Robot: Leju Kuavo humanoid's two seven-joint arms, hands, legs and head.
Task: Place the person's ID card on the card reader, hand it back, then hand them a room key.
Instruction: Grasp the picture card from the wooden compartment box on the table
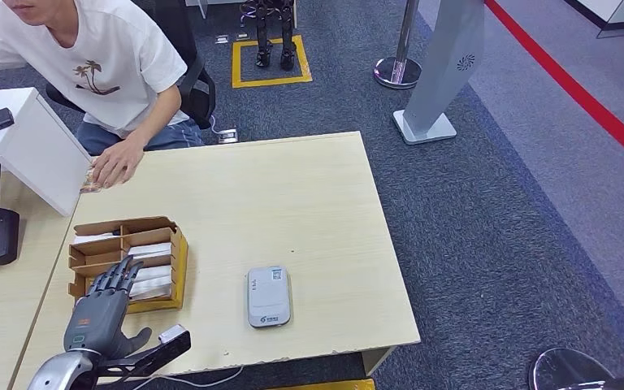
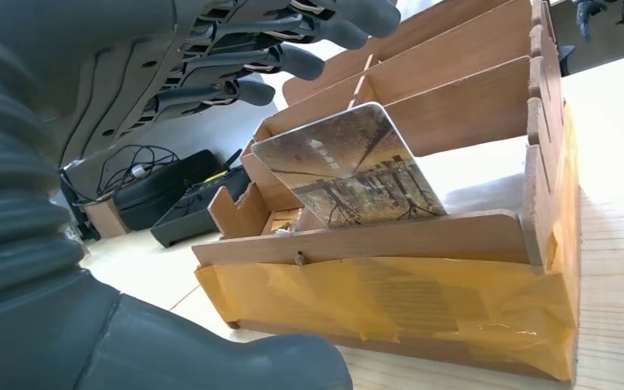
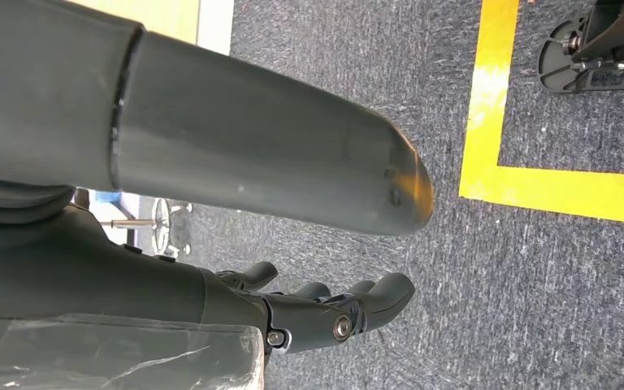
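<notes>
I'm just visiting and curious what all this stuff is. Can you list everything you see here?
table: one, pale wood, centre.
card box: one, brown wood with yellow tape, table's left part, divided into slots.
key card: one, brown picture print, leaning in a box slot.
card reader: one, grey, near the table's front edge.
ID card: one, under the person's hand, far left of the table; little of it shows.
person: one, white T-shirt, seated behind the table.
stanchions: two, silver, on the carpet.
left hand: grey, fingers spread over the card box, holding nothing.
right hand: dark, hanging over the carpet, fingers open.
</notes>
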